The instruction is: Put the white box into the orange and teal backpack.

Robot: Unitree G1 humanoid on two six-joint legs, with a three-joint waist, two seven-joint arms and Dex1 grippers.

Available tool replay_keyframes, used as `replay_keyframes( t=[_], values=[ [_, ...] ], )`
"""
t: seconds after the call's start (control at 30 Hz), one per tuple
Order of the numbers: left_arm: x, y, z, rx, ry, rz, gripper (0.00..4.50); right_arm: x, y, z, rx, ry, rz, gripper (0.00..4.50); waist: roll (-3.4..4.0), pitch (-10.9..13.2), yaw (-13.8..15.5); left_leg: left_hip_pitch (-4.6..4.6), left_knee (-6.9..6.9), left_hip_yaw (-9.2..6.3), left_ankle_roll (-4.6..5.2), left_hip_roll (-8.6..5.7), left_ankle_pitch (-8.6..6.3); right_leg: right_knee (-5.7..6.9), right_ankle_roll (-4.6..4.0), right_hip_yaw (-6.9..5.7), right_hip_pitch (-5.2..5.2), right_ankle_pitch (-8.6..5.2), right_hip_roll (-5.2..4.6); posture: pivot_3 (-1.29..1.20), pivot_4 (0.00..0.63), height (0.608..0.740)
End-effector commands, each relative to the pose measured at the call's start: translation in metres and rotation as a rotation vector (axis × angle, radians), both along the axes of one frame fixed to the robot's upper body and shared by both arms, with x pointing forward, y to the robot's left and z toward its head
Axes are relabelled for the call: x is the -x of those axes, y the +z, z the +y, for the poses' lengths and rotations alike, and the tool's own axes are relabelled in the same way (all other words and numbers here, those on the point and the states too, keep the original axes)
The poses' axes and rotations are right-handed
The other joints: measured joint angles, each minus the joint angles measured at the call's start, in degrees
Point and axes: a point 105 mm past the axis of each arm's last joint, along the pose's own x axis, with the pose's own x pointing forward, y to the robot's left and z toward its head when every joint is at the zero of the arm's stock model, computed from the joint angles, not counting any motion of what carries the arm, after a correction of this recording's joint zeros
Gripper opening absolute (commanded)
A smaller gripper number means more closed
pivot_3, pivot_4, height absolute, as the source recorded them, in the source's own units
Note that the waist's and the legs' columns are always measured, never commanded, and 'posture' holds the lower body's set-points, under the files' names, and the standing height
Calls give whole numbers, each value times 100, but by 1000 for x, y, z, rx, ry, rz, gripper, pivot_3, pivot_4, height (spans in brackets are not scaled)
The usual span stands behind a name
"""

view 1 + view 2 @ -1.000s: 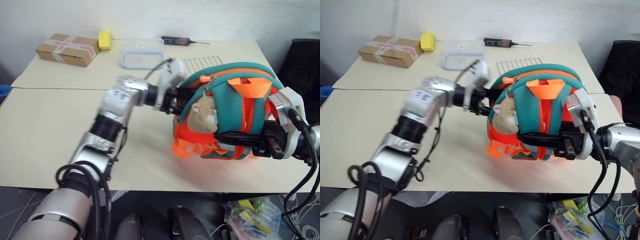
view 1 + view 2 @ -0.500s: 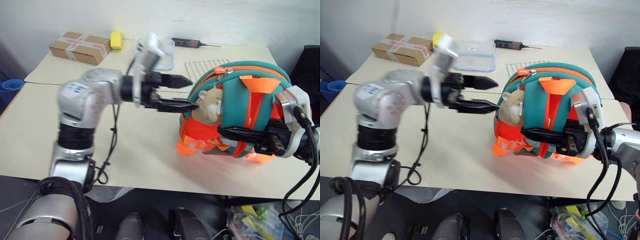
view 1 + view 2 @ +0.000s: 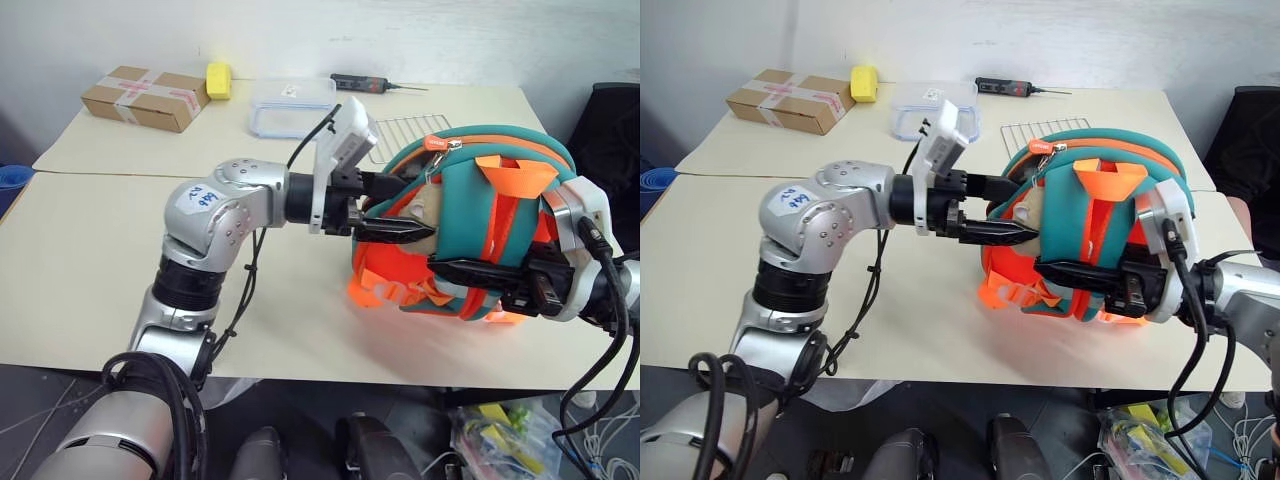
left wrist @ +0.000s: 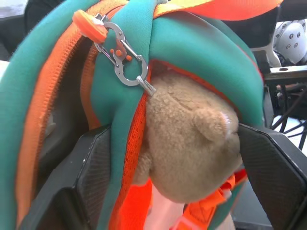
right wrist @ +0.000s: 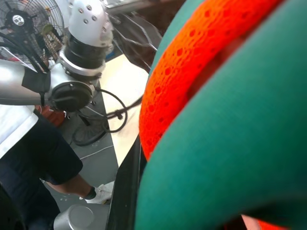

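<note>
Pincers first: left pincer (image 3: pixel 400 215) is spread wide, its black fingers (image 4: pixel 81 177) on either side of the tan plush (image 4: pixel 192 143) clipped to the backpack (image 3: pixel 470 170), with the teal trim edge between them too. Can't tell from the wrist view whether the fingers actually press the plush or just bracket it. Right pincer (image 3: pixel 455 272) is clenched on the backpack, pinching a teal-and-orange strap low on the front side; its fingers run level toward the robot's left.

Backpack stands upright on the counter (image 3: pixel 90 260) at the robot's right, propped between the two arms, orange handle loop (image 3: pixel 515 172) on top, orange strap ends (image 3: pixel 375 290) trailing onto the counter. Metal carabiner (image 4: pixel 122 60) with an orange pull links the plush to the zipper area.

White box isn't visible; whether it's inside the backpack, can't say.

Far side of the counter: taped cardboard box (image 3: pixel 140 97), yellow block (image 3: pixel 216 80) just beside it, clear lidded container (image 3: pixel 290 105), wire rack (image 3: pixel 410 130) partly behind the backpack, dark tool (image 3: pixel 365 83) near the back edge.
</note>
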Motion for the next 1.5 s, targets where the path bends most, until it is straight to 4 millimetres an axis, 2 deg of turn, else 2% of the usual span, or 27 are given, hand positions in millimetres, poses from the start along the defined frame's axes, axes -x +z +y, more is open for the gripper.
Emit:
replay_keyframes(
  t=[0.03,0.07,0.13,0.2,0.27,0.4,0.47,0.6,0.77,0.87,0.97,1.17,1.27,1.37,1.5],
  values=[
    [1,24,26,23,23,-94,4073,0,3,1,-21,-7,-34,0,0,0,-6,0,0,0,-1,0,0,1,0,0,0,0,0,0,150,740],
    [0,28,33,25,30,-101,4073,0,3,1,-21,-10,-34,0,0,0,-9,1,0,0,-1,0,1,1,0,0,0,0,0,0,150,740],
    [15,36,47,36,-39,-94,4073,-1,2,0,-22,-15,-34,0,0,0,-12,1,0,0,-1,1,1,2,0,0,-1,0,0,0,150,740],
    [33,40,48,62,-142,-47,4073,-2,2,0,-25,-19,-33,0,1,0,-4,0,0,0,-2,2,1,1,0,-1,-2,0,-1,0,150,740],
    [40,36,40,68,-173,-15,4073,-2,3,0,-26,-20,-34,0,1,0,26,-1,1,-1,-2,2,1,0,0,-3,0,0,-4,0,150,740],
    [19,15,12,37,-63,13,4073,-1,5,1,-28,-13,-34,0,0,0,57,1,8,-8,2,-6,0,-7,0,-7,14,0,-11,0,150,740],
    [18,6,-3,36,-68,30,4073,-1,6,2,-32,-10,-34,0,0,0,40,1,9,-8,3,-8,0,-5,1,-5,14,1,-10,0,150,740],
    [10,-9,-18,-2,-24,-29,4073,-2,8,3,-43,-11,-34,0,1,0,-13,1,0,-4,1,-4,0,-3,1,0,6,1,-2,0,150,740],
    [6,-12,-30,32,-36,8,4073,-2,9,3,-47,-22,-40,0,0,0,10,5,0,-4,-3,-4,3,0,1,1,7,1,1,0,150,740],
    [6,-9,-29,60,-61,40,3517,-3,11,0,-49,-37,-46,0,0,0,19,1,0,-4,-2,-4,2,-4,1,1,7,1,0,0,150,740],
    [2,-3,-23,77,-55,55,2560,-4,11,-5,-45,-60,-47,0,0,0,15,0,0,-4,-2,-4,3,-4,1,1,7,0,-1,0,150,740],
    [-2,23,-1,123,-81,63,911,-7,13,-14,-54,-109,-42,0,0,0,1,2,0,-3,-2,-3,3,-1,1,1,6,0,0,0,150,740],
    [-10,45,19,143,-60,39,118,-9,14,-26,-52,-153,-39,0,1,1,8,0,-1,-3,-3,-3,3,-2,1,0,3,0,0,0,150,740],
    [-14,62,34,150,-50,11,10,-9,16,-35,-58,-177,-36,0,1,1,8,-3,0,-2,-3,-4,3,-4,1,0,0,0,0,0,150,740],
    [-18,84,65,123,-33,-73,10,-13,14,-39,-87,-197,-14,0,2,1,-20,-3,-2,1,-3,-3,3,-2,1,1,-4,0,0,0,150,740]
  ],
)
